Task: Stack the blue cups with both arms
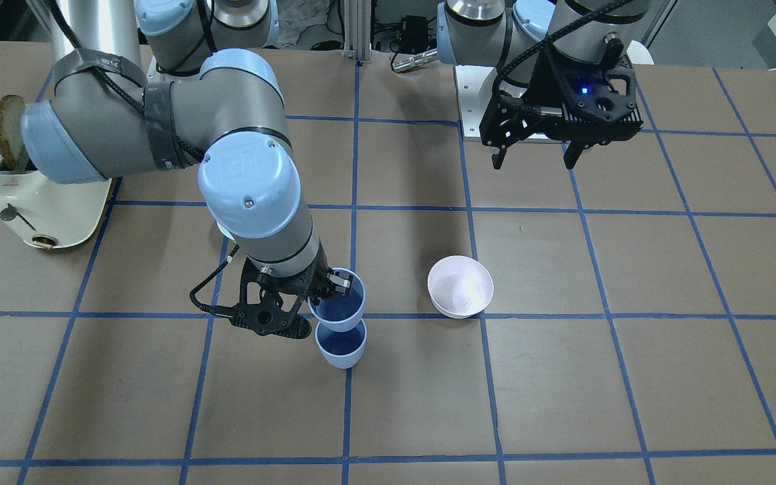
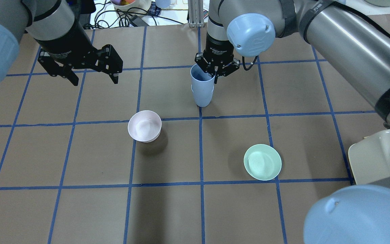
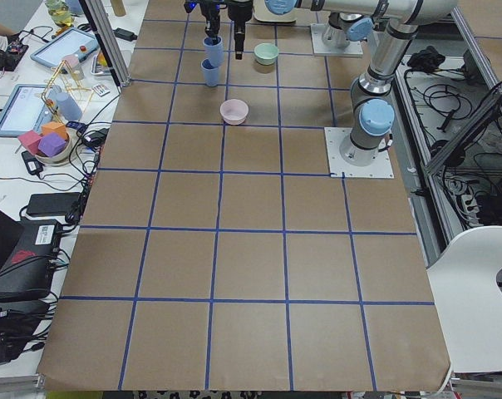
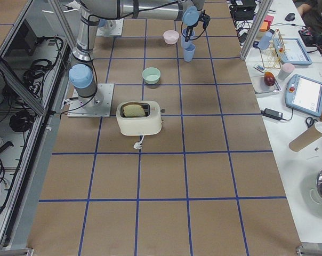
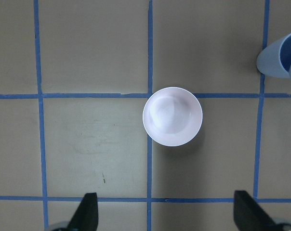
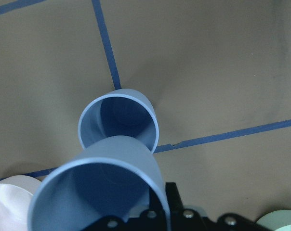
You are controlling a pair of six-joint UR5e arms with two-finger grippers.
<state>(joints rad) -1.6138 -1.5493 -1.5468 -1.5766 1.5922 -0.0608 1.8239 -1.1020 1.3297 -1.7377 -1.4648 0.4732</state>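
My right gripper is shut on the rim of one blue cup and holds it upright right over the second blue cup, which stands on the table. In the front view the held cup hangs just above the standing cup. The right wrist view shows the held cup near the lens and the standing cup below, slightly offset. My left gripper is open and empty, high above the table, well to the left of the cups, with its fingertips wide apart.
A pale pink bowl sits near the table's middle, under my left gripper's camera. A mint-green bowl sits nearer the robot on the right. A cream toaster with a slice of bread stands at the right side.
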